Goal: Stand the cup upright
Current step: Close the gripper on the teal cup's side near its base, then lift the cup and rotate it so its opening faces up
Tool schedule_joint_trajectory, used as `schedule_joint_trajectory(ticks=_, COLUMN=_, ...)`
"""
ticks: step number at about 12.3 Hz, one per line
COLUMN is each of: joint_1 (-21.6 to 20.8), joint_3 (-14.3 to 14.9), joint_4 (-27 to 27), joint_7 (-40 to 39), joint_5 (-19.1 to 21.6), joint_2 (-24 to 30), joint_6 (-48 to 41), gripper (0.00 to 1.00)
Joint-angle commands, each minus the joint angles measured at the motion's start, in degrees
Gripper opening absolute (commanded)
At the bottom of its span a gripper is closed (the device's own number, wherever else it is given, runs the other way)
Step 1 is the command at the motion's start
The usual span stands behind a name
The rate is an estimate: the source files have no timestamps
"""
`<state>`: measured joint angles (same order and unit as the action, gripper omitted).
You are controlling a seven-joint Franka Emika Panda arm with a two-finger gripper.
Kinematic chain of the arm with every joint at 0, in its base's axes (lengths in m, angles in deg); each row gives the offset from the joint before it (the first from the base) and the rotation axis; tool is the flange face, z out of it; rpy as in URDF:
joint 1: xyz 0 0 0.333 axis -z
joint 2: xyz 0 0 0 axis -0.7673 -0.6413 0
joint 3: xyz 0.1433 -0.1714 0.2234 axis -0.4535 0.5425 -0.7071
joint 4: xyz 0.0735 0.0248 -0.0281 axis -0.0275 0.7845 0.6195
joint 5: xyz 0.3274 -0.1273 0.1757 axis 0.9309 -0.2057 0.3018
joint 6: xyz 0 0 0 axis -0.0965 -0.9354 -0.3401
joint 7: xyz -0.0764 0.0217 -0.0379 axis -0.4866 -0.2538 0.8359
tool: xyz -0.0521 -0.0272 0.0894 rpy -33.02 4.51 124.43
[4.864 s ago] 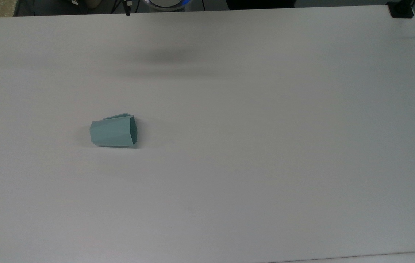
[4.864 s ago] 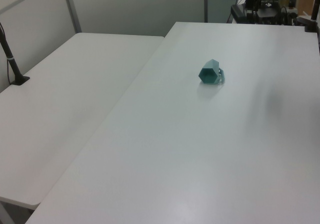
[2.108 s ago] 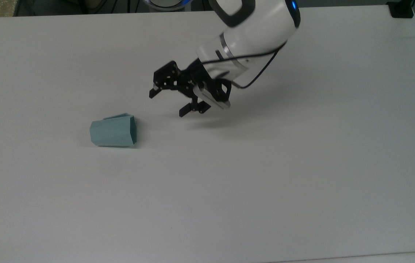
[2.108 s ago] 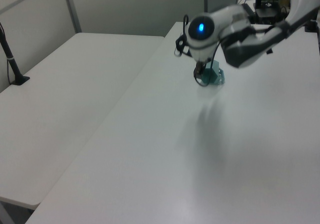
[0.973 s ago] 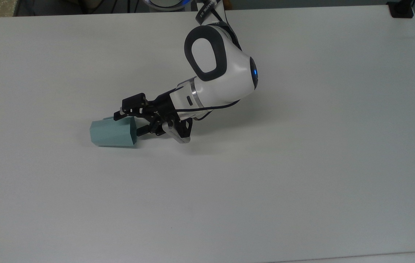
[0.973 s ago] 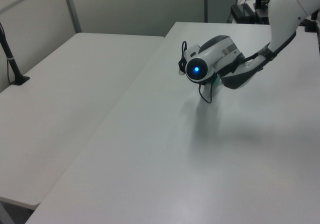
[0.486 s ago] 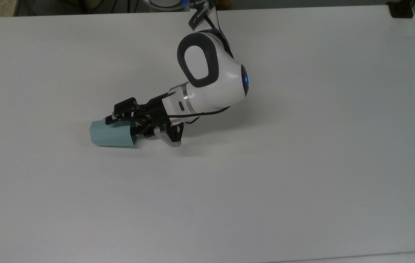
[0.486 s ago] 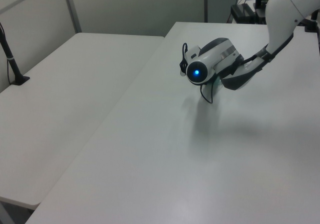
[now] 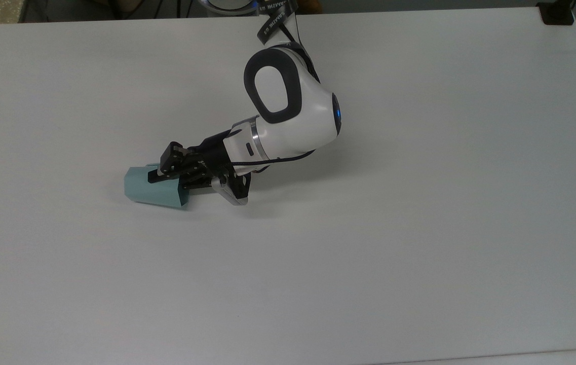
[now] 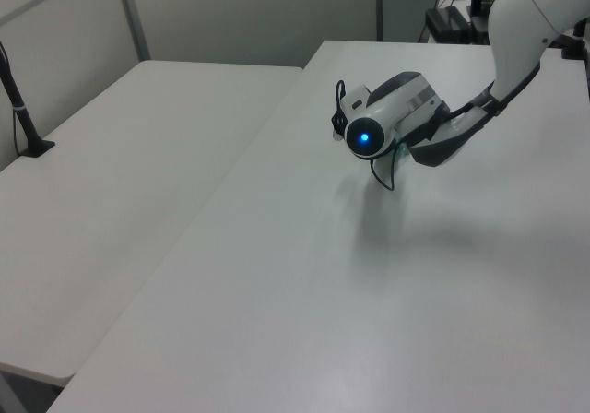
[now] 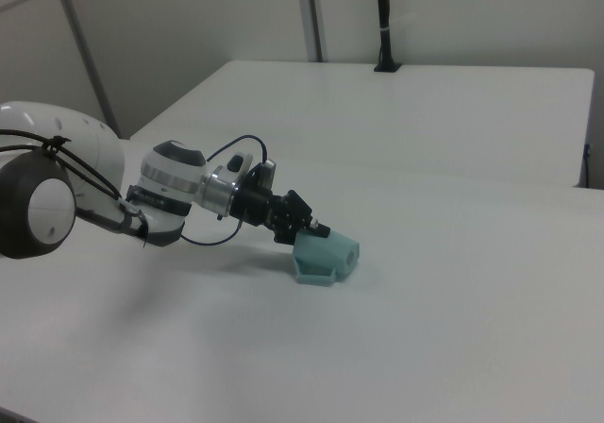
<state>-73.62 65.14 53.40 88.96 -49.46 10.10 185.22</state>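
The cup (image 9: 143, 191) is pale teal with faceted sides and lies on its side on the white table (image 9: 369, 253), mouth toward the top view's right. My gripper (image 9: 166, 178) reaches in low from that side and is shut on the cup's wall at the rim, on the upper side of the mouth. In the right view the cup (image 11: 330, 255) rests with its handle side down toward the camera, and the gripper (image 11: 314, 232) pinches its top edge. In the left view my arm's white wrist blocks the cup.
A black clamp (image 9: 556, 12) sits at the table's far right corner in the top view. A second white table (image 10: 138, 173) adjoins on the left view's left, with a black post (image 10: 23, 109) on it. My arm's elbow (image 9: 288, 111) hangs over the table's middle.
The arm came in over the table, dropped low and slid toward the cup's mouth. Over the last half second the fingers closed on the rim wall and the cup shifted slightly.
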Motion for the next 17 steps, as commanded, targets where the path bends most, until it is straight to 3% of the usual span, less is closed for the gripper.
schedule_joint_trajectory(ticks=1, joint_1=0.5, joint_3=-0.4, joint_4=2.3, joint_7=0.7, joint_5=-0.1, joint_2=0.5, joint_6=1.4, gripper=0.00)
schedule_joint_trajectory(ticks=4, joint_1=2.0, joint_3=-0.5, joint_4=2.3, joint_7=-2.7, joint_5=2.4, joint_2=7.3, joint_6=2.4, gripper=0.00)
schedule_joint_trajectory(ticks=6, joint_1=4.0, joint_3=-0.4, joint_4=2.5, joint_7=-11.0, joint_5=11.6, joint_2=14.1, joint_6=3.5, gripper=0.00)
schedule_joint_trajectory(ticks=8, joint_1=6.5, joint_3=-0.4, joint_4=2.6, joint_7=-13.0, joint_5=20.4, joint_2=19.8, joint_6=5.3, gripper=0.00)
schedule_joint_trajectory(ticks=9, joint_1=7.5, joint_3=-0.4, joint_4=4.4, joint_7=-13.6, joint_5=26.2, joint_2=23.0, joint_6=7.1, gripper=0.00)
schedule_joint_trajectory(ticks=10, joint_1=7.6, joint_3=-0.4, joint_4=6.9, joint_7=-13.8, joint_5=29.2, joint_2=25.3, joint_6=8.4, gripper=0.00)
schedule_joint_trajectory(ticks=13, joint_1=7.2, joint_3=-0.4, joint_4=19.5, joint_7=-16.3, joint_5=42.1, joint_2=34.6, joint_6=15.0, gripper=0.00)
schedule_joint_trajectory(ticks=14, joint_1=7.2, joint_3=-0.1, joint_4=20.6, joint_7=-19.3, joint_5=46.6, joint_2=35.9, joint_6=15.2, gripper=0.00)
schedule_joint_trajectory(ticks=16, joint_1=7.5, joint_3=1.0, joint_4=22.8, joint_7=-27.1, joint_5=59.9, joint_2=39.0, joint_6=15.2, gripper=0.00)
schedule_joint_trajectory(ticks=17, joint_1=7.2, joint_3=1.9, joint_4=23.9, joint_7=-27.8, joint_5=61.8, joint_2=39.8, joint_6=15.3, gripper=0.00)
